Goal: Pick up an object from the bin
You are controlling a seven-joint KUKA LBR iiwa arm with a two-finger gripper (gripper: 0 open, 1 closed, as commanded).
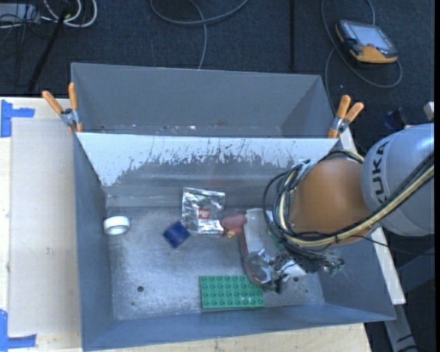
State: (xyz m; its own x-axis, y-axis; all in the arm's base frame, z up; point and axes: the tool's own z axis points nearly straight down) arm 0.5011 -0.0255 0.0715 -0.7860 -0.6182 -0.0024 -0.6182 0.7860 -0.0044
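At bin's (205, 116) right front | arm (330, 196) low by green studded plate (227, 292) | grip: cannot tell

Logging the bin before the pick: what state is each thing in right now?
green studded plate: lying flat, studs up.
foil packet: crumpled, lying flat.
blue block: loose, beside the foil packet.
white cap: lying apart, far left.
claw: low, at that plate's right end.

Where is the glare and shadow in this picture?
Camera view: the bin's back wall catches the light and glares pale; its floor lies dimmer and grey; the crinkled foil packet glints in bright patches.
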